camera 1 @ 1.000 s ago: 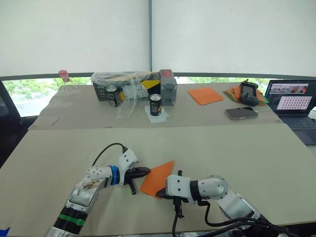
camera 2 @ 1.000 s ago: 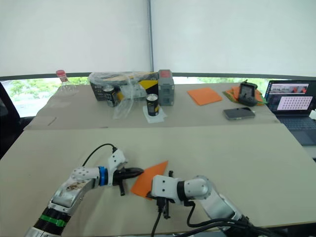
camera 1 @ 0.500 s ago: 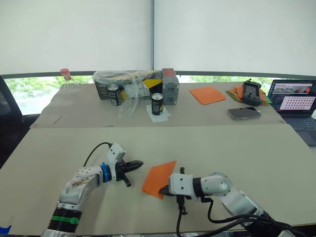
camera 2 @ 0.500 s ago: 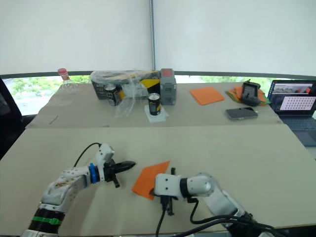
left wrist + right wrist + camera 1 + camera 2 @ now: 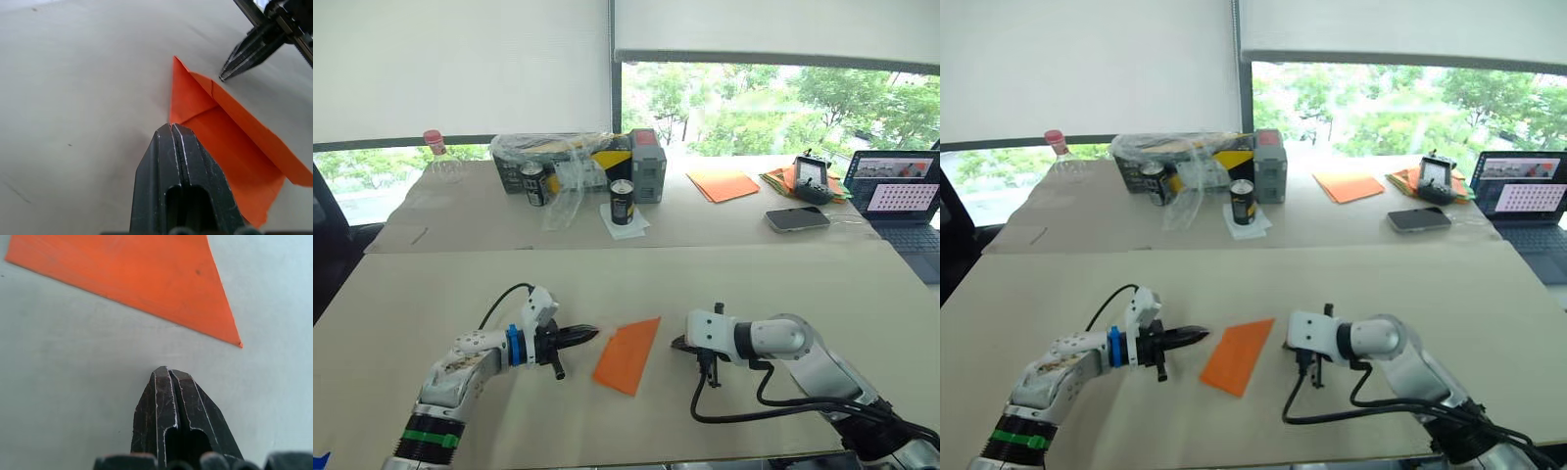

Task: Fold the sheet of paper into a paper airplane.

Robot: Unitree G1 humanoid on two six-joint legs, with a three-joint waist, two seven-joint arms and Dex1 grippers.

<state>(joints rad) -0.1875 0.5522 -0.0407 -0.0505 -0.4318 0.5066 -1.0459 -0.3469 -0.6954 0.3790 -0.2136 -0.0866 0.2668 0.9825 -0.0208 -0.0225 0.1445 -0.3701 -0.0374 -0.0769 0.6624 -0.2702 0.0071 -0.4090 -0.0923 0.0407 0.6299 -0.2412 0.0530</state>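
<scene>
On the near table (image 5: 431, 284), the left gripper (image 5: 588, 335) is pointing rightward with its two black fingers pressed together, clenched on nothing, its tip lying just beside the left edge of the sheet of paper (image 5: 628, 353). The one bright orange sheet is lying flat between the two grippers as a creased, folded shape: a long tapering piece with a pointed upper corner, and in the left wrist view a narrow folded flap is running along one long edge. To its right, the right gripper (image 5: 677, 344) is pointing leftward, its fingers also closed tight on nothing, sitting near the paper's pointed corner but apart from it.

On the far table, from left to right, one bottle with a red cap (image 5: 434, 152) is standing, then two dark cans (image 5: 535, 184), one box wrapped in clear plastic (image 5: 570, 162), one paler orange sheet (image 5: 722, 183), one phone (image 5: 798, 219), and one open laptop (image 5: 896, 201).
</scene>
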